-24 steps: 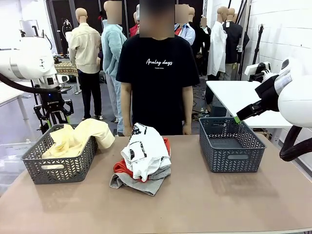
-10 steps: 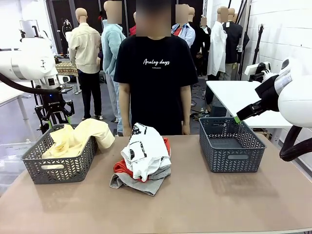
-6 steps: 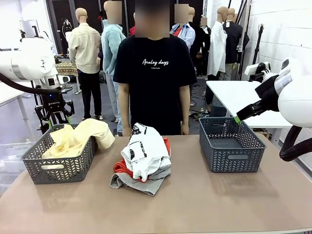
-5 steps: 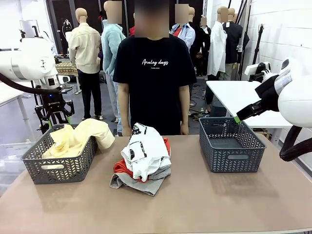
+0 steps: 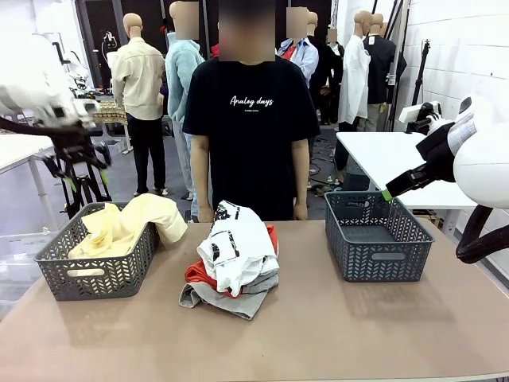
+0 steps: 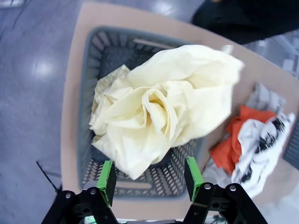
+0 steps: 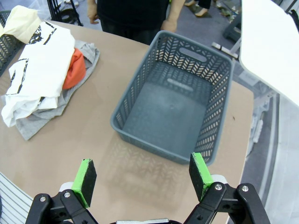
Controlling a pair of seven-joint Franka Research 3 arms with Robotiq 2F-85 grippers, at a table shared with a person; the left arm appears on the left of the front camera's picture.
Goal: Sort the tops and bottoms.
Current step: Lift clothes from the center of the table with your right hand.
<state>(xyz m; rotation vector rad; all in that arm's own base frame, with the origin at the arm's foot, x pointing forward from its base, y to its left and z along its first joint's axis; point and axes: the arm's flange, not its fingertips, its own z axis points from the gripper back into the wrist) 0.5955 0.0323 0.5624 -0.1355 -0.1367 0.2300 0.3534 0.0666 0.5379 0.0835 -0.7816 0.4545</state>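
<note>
One of the tops, the cream one (image 5: 127, 227), lies heaped in the left grey basket (image 5: 95, 274) and spills over its far right rim. My left gripper (image 5: 83, 183) hangs open and empty above the basket's far left corner, blurred. In the left wrist view the left gripper (image 6: 149, 179) stands open above the cream top (image 6: 163, 107). At the table's middle a white T-shirt with black print (image 5: 238, 247) lies on an orange-red top (image 5: 199, 274) and a grey garment (image 5: 231, 298); I cannot tell whether the grey one belongs to the bottoms. My right gripper (image 7: 142, 179) is open, high over the right basket (image 7: 177, 107).
The right grey basket (image 5: 378, 239) holds nothing. A person in a black T-shirt (image 5: 246, 135) stands at the far edge behind the pile, arms down. Bare tabletop (image 5: 318, 334) spans the near half. A white table (image 5: 382, 155) stands beyond the right basket.
My left arm has swung up and to the left and now shows blurred, its gripper still open. The right arm, the garments and the baskets have not moved.
</note>
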